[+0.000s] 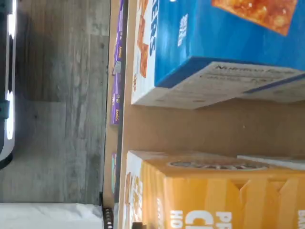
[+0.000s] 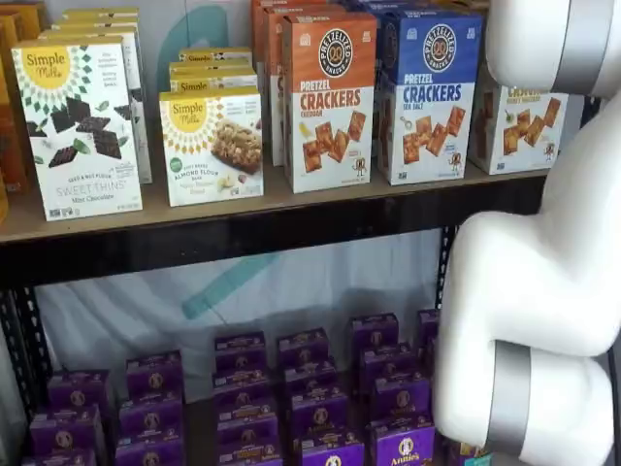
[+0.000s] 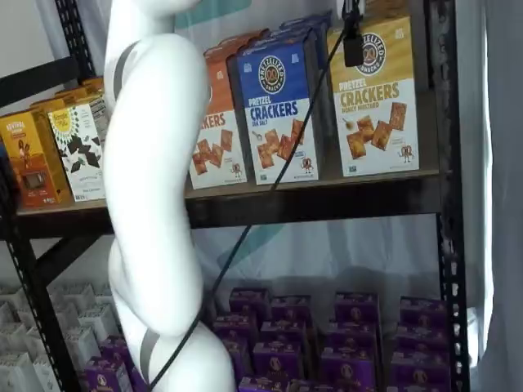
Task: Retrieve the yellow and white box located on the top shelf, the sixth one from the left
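The yellow and white box stands at the right end of the top shelf. In a shelf view the white arm hides part of the box. The wrist view shows its yellow top from above, with a gap of bare board between it and the blue-topped box. My gripper shows only as a black finger hanging from the view's upper edge with a cable beside it. It is in front of the yellow box's upper left corner. No gap or grasp can be made out.
A blue Pretzel Crackers box and an orange one stand left of the yellow box. Simple Mills boxes are farther left. Purple boxes fill the lower shelf. A black upright borders the right end. My white arm is in front.
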